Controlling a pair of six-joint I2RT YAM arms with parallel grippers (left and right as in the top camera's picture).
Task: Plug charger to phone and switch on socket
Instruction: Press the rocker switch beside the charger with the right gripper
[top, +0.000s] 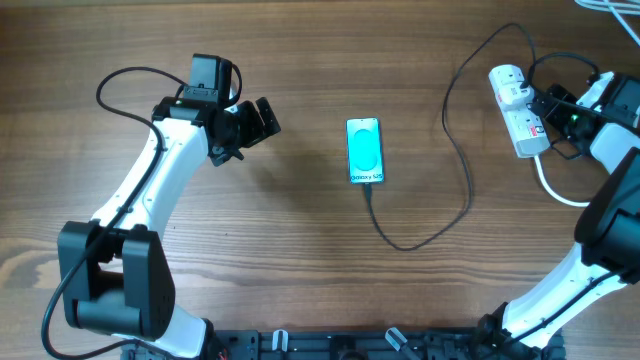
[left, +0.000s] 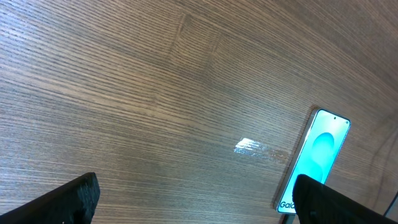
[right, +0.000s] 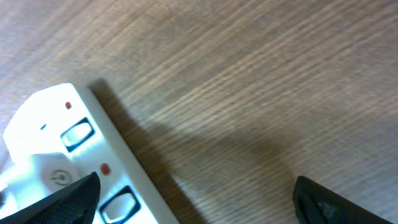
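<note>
Looking down from overhead, I count one flat phone with a turquoise screen. It lies about midway across the brown wooden tabletop, its long sides running from the far edge toward the near edge. My left gripper hangs to the left of it, well apart, fingers spread and holding nothing. One thin black charger cable meets the phone's near short edge and loops toward the near edge. From there it climbs to the one white elongated power-strip socket by the far right corner. Whether the cable's tip is fully seated in the phone I cannot tell. My right gripper sits right against the socket's right side, and from here its opening is hard to read. One thick white cord leaves the socket's near end.

My left wrist camera shows two black fingertips at the lower corners, wide apart, with bare wood between them. The phone lies beside the right-hand one, partly hidden behind it. The socket is outside this view.

My right wrist camera shows what overhead cannot: two rocker switches on the socket, each with a small red dot beside it. A white plug head sits on the strip next to them. My fingers stand wide apart here too, gripping nothing, the left-hand one just beside the socket.
</note>
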